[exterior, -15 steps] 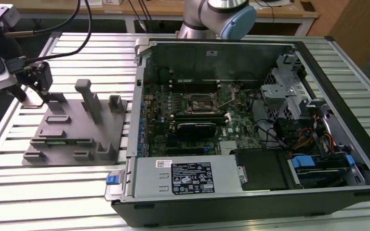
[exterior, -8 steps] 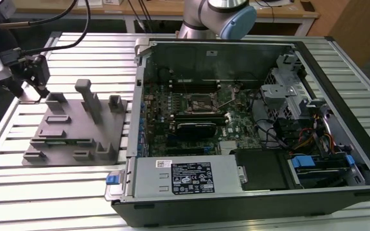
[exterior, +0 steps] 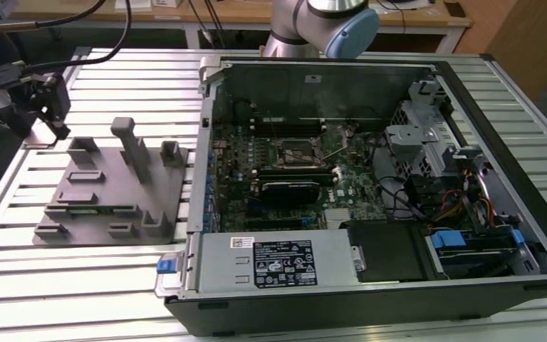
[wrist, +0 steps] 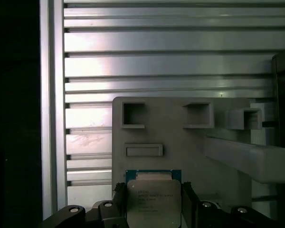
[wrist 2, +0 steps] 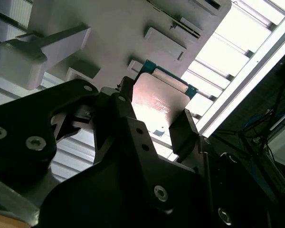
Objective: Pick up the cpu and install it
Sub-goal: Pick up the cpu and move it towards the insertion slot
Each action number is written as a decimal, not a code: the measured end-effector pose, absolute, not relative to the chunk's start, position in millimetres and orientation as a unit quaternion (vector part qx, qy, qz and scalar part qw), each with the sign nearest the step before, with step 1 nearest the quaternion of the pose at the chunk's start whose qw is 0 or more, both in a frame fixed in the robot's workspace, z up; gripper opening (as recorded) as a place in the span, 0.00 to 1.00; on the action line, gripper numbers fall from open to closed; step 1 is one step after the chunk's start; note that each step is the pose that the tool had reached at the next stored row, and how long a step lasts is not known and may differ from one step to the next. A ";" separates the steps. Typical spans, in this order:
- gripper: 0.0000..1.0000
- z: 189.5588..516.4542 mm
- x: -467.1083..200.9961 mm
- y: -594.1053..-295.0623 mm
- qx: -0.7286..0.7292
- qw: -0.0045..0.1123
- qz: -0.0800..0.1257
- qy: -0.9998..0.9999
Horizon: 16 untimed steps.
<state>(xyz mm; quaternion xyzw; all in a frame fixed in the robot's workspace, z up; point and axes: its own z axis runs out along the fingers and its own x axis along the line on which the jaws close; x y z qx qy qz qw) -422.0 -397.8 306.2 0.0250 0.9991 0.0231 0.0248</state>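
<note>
Your gripper (wrist 2: pixel 156 108) is pressed together on the cpu (wrist 2: pixel 157 92). In both wrist views you see a black finger (wrist: pixel 118 195) on each of two opposite edges of it. The silvery top of the cpu (wrist: pixel 154 202) faces the cameras, and a thin green border shows along one edge. Behind the cpu lies the grey fixture plate (wrist: pixel 180 137), with its small rectangular pockets and one long raised bar. The cpu is in front of one edge of this plate, but I cannot tell whether it touches the plate or hangs free. In the exterior view the gripper (exterior: pixel 55 107) hangs beside the far corner of the fixture plate (exterior: pixel 112 189), on the exterior view's left, over the slatted metal table (exterior: pixel 83 285) that carries the plate. The open computer case (exterior: pixel 369 306) lies on the same table just beside the plate, on the exterior view's right. The square socket (exterior: pixel 298 151) on its green board is well apart from the plate and from the gripper.
</note>
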 end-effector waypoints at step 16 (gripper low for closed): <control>0.55 330.5 -422.0 -397.8 0.025 0.031 0.023 0.999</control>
